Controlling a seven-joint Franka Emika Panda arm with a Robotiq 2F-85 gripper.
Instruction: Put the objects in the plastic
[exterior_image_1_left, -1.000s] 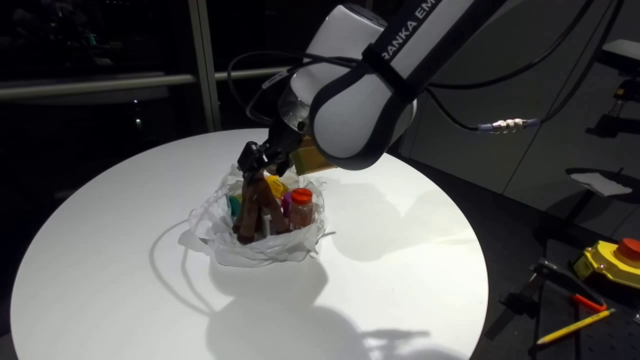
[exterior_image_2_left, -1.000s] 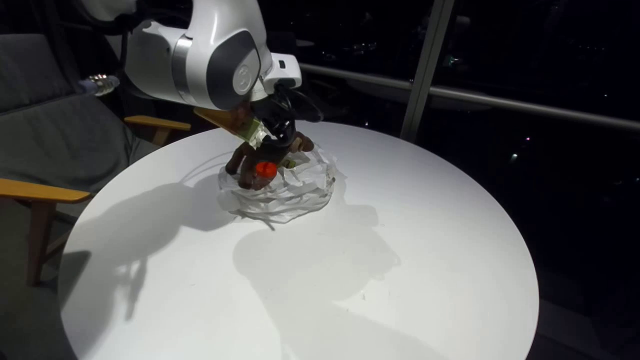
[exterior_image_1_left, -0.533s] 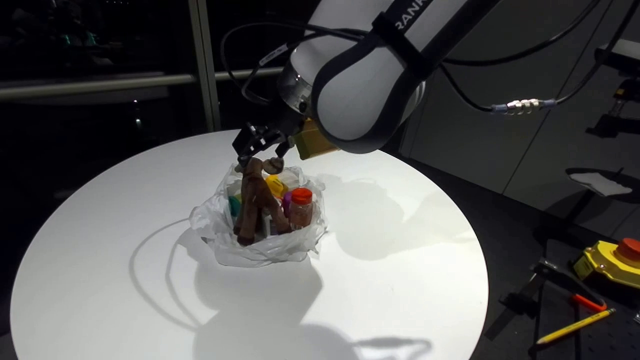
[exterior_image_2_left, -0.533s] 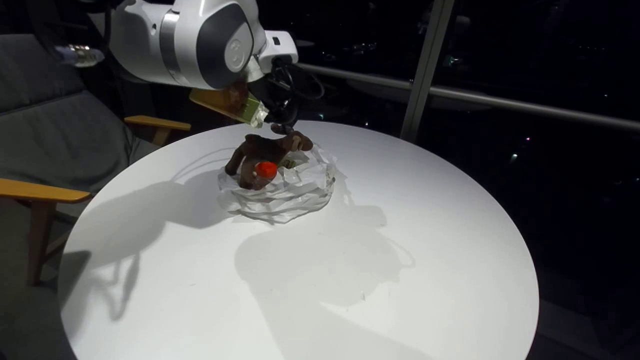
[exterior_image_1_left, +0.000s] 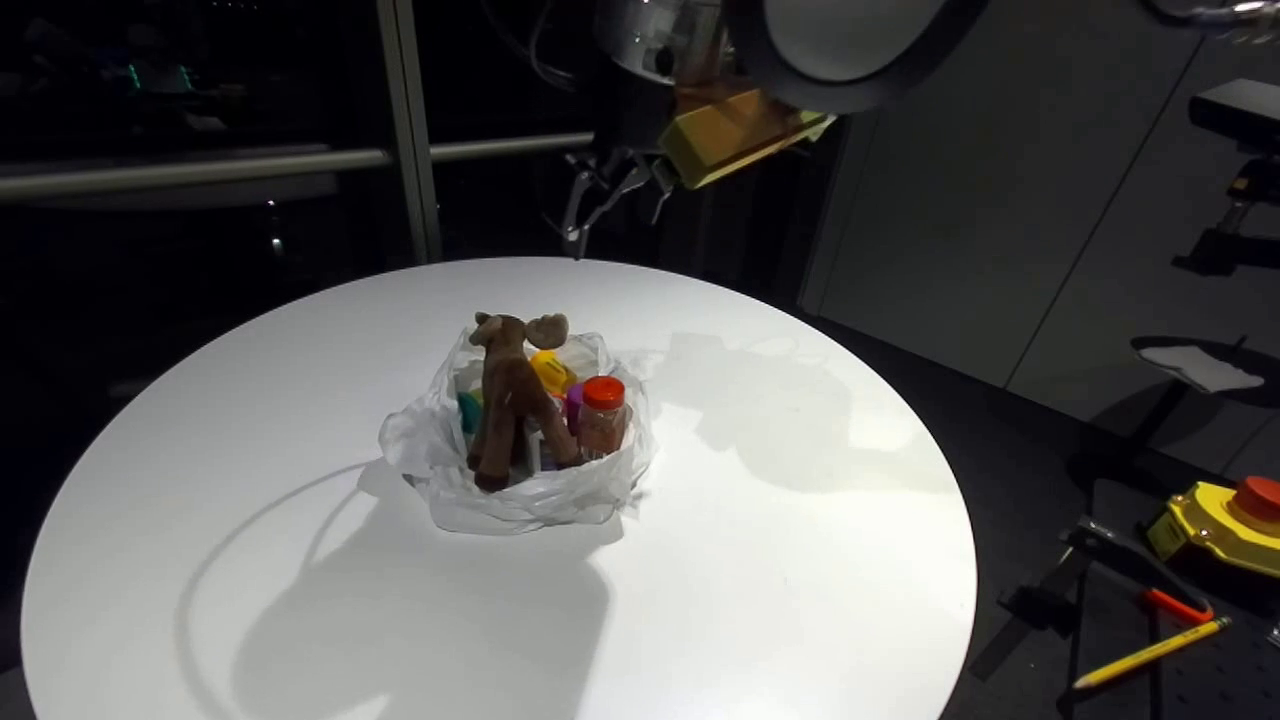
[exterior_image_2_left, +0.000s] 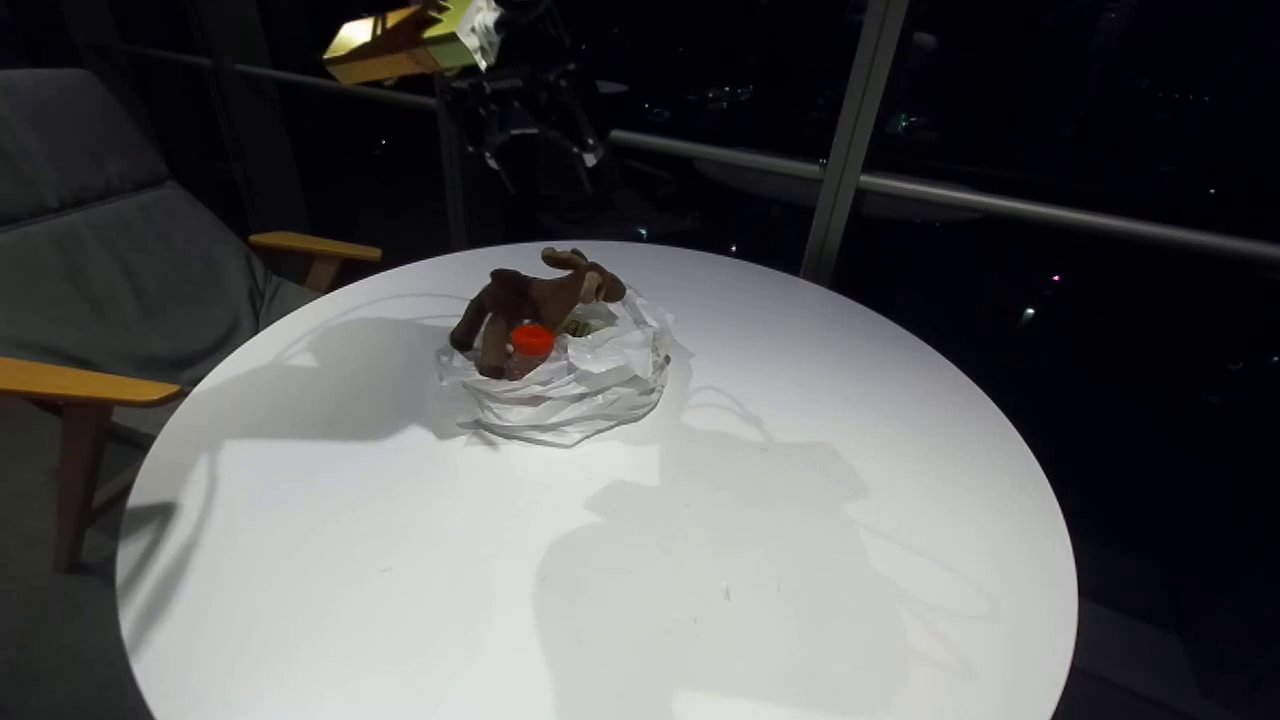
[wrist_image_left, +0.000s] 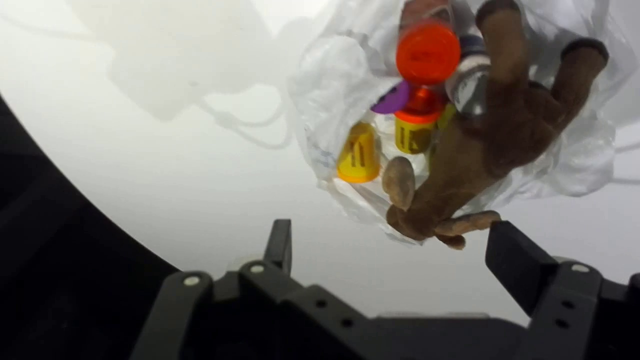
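Sitting open-mouthed on the round white worktop (exterior_image_1_left: 780, 590), the plastic bag (exterior_image_1_left: 530, 510) looks light, limp and easily torn — best pinched by a gathered fold of rim. Above and clear of it hangs the claw (wrist_image_left: 390, 240), jaws wide apart and empty; inside the bag, head over the rim, the brown toy moose (exterior_image_1_left: 513, 390) should squash softly and grip best around its body, while the smaller red-lidded jar (exterior_image_1_left: 601, 425) and a yellow tub (wrist_image_left: 358, 154) near it seem stiff and slick — better held across the sides.
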